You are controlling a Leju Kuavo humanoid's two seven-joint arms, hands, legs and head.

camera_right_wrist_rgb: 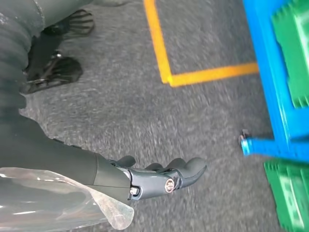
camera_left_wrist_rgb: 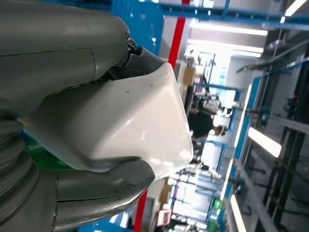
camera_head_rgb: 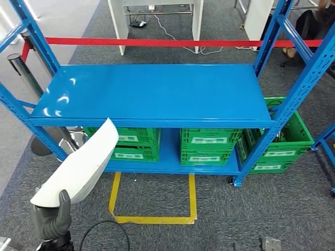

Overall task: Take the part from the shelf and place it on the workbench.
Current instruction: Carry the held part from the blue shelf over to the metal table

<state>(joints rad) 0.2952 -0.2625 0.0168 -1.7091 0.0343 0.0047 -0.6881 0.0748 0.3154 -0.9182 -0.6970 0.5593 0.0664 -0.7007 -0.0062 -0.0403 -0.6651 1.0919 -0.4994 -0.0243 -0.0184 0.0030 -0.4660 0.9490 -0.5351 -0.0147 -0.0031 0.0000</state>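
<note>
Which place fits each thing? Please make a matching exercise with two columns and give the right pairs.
Things:
1. white part
2. green crates
3. red tape
4. yellow floor marking

Places:
A. stretched behind the shelf
B. on the carpet before the shelf
C. in the left hand
D. on the lower shelf board

Pairs: 1-C, 2-D, 3-A, 4-B

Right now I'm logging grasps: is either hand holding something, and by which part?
The left hand grips the white curved part by its lower end. The right hand hangs over the carpet, holding nothing.
</note>
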